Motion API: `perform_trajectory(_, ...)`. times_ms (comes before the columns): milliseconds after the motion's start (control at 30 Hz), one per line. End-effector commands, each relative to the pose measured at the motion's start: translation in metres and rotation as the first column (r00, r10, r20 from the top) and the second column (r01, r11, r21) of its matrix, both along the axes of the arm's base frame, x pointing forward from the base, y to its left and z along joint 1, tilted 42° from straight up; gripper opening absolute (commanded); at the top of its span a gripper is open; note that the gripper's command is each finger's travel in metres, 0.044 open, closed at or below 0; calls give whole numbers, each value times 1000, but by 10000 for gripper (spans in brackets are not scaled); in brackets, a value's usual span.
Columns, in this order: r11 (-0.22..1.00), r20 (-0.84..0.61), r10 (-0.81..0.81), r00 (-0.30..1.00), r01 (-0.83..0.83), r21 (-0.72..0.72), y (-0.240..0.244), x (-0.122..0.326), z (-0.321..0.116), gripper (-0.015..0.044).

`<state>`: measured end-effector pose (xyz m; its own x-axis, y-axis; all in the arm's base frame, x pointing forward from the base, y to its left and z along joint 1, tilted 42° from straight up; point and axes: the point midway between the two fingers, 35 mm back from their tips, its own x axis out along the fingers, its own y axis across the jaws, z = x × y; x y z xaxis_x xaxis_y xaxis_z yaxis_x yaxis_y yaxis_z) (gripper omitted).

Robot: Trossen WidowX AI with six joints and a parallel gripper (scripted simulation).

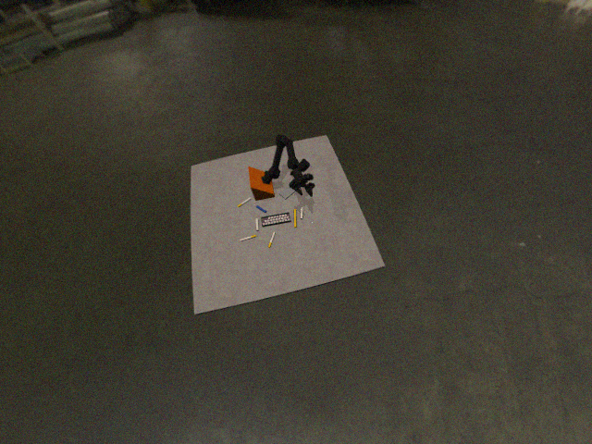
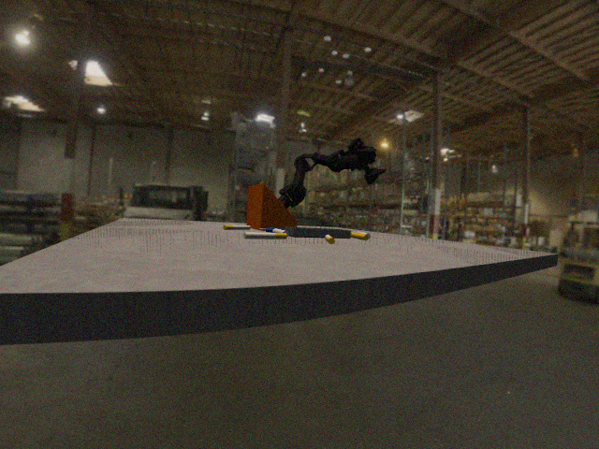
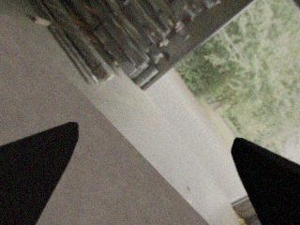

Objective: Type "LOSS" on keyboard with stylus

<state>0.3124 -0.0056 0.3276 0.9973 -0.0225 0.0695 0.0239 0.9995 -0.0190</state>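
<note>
Black fingers stood wide and empty on my claw, raised above the desk. The keyboard lay among thin sticks; the stylus was presumably one, possibly the blue stick behind it. Fault risks: misidentification, from similar shapes; rolling, from off-centre closure; slip or adjacent-key contact, from a loose, tilted grip under firm pressing.
</note>
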Motion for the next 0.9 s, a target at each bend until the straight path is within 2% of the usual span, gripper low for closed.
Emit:
perform_trajectory(0, 1000, -6, 1, 1000, -1, 1, 0, 1, -1, 414)
perform_trajectory(100, 1000, -95, 22, 995, -20, 14, 0, 13, -19, 335)
perform_trajectory(267, 993, -390, 102, 915, -70, 95, 1, 43, -85, 204)
perform_trajectory(400, 973, -633, 217, 743, -110, 205, 5, 52, -147, 99)
perform_trajectory(533, 928, -780, 353, 517, -91, 360, 10, 47, -201, 0)
perform_trajectory(633, 873, -815, 469, 341, -40, 486, 15, 37, -230, 0)
perform_trajectory(767, 763, -767, 627, 132, 91, 640, 23, 23, -258, 0)
perform_trajectory(867, 714, -728, 682, 72, 152, 684, 25, 18, -264, 0)
